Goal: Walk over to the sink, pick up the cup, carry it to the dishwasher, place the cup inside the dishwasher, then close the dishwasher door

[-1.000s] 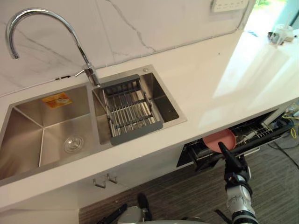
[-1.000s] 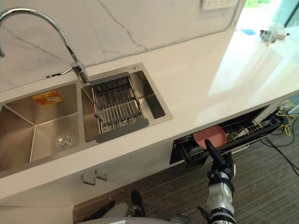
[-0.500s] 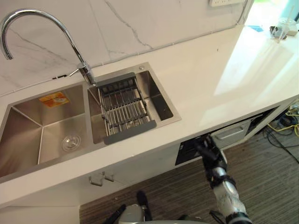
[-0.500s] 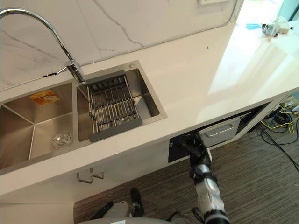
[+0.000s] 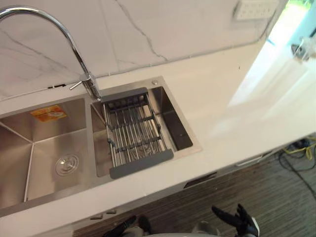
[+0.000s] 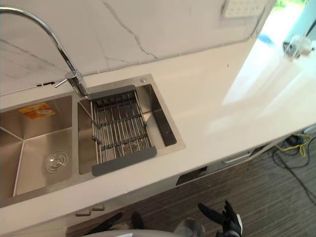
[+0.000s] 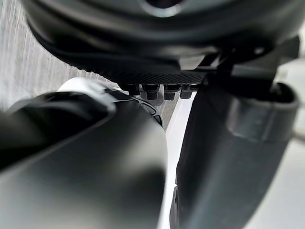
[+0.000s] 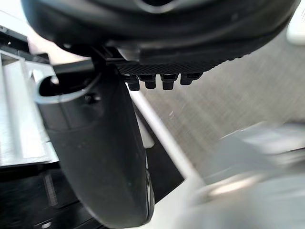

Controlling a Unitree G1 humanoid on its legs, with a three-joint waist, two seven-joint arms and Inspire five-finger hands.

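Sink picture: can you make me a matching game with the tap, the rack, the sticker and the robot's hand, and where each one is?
Things
1. faucet
2. grey rack
3. orange sticker
4. right hand

Places
A. low over the striped floor, fingers spread
B. lying across the small basin
C. on the back wall of the large basin
D. upright at the rim where the two basins meet

Pairs: 1-D, 2-B, 3-C, 4-A

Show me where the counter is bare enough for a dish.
Widest free patch: the white countertop between the sink's right rim and the sunlit far end. The left basin is bare too. Crowded: the right basin, spanned by the rack.
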